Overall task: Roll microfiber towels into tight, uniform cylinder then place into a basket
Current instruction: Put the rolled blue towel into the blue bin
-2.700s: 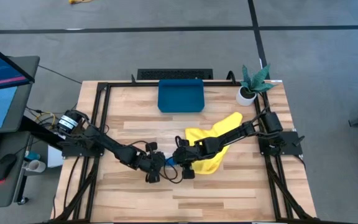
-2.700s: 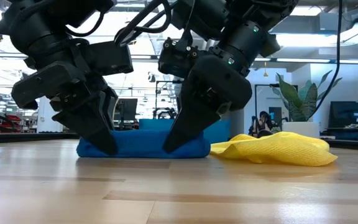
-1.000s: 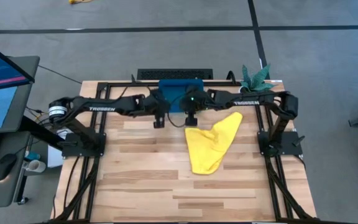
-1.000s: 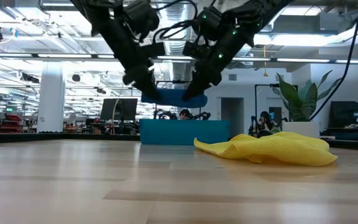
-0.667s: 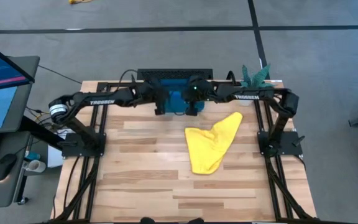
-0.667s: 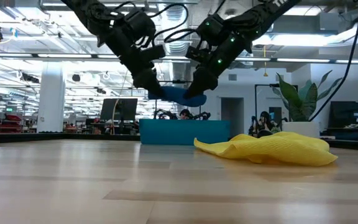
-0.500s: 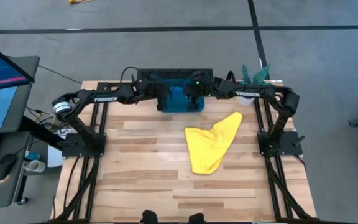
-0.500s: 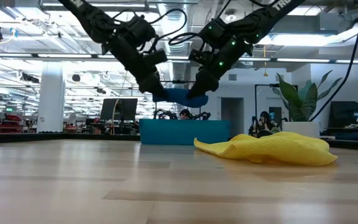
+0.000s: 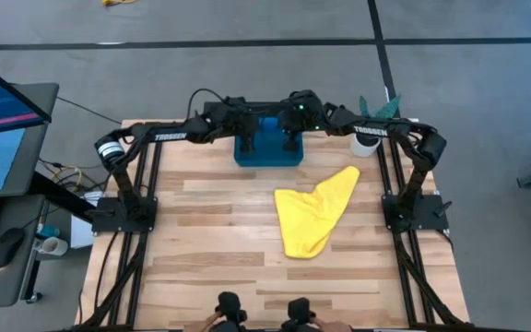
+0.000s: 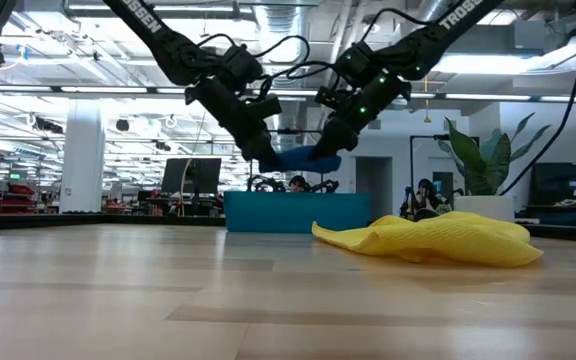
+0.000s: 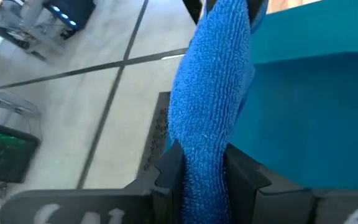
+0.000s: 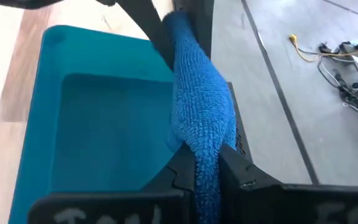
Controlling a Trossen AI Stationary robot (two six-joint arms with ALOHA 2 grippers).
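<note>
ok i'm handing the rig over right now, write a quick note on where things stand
Left hand: shut on one end of the rolled blue towel, up in the air over the blue tray.
Right hand: shut on the other end of the same roll.
Blue tray: at the far edge of the table, nothing in it yet.
Yellow towel: lying loose and crumpled mid-table, toward the right side.
Done: blue towel rolled and carried over the tray.
Left: lower and release the blue roll into the tray, then roll the yellow towel and add it.
</note>
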